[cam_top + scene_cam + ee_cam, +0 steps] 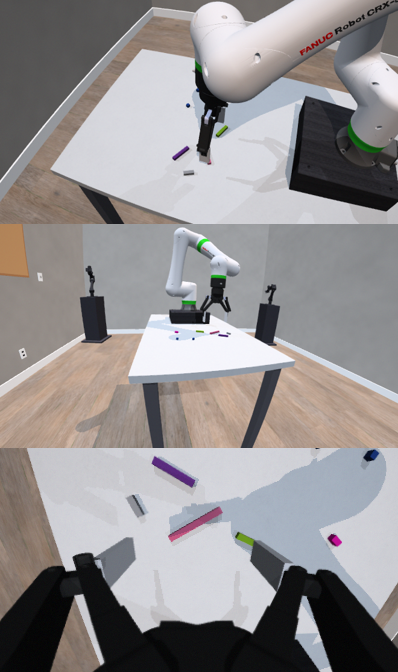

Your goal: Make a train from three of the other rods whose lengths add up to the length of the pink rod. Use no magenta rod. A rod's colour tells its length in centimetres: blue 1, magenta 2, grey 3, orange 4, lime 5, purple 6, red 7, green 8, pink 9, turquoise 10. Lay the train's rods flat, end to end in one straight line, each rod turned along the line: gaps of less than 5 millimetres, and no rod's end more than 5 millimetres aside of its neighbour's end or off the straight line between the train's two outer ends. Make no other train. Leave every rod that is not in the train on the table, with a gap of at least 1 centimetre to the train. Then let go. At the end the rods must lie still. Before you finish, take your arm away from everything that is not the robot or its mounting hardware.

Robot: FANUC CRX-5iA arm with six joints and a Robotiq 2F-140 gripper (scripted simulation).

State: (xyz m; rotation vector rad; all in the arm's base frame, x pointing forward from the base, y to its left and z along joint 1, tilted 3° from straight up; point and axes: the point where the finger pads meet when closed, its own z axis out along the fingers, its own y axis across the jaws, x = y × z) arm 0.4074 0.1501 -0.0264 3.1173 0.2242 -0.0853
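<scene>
White tabletop (120,114) (205,356) (200,573) with scattered rods, pink rod (209,162) (214,332) (195,524) seen at upper centre of the wrist frame, opened gripper (204,152) (217,312) (194,549) suspended above, nothing grasped.

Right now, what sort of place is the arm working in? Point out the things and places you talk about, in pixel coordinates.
Probably a robotics lab: two smaller black arms stand on pedestals, and the FANUC arm (241,66) (178,260) is mounted at a white table (120,120) (196,356).

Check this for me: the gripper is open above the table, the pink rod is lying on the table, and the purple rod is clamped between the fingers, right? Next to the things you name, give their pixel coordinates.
Not quite: the purple rod (181,153) (223,335) (173,471) lies on the table, away from the fingers, as the wrist view shows. The rest is right.
</scene>
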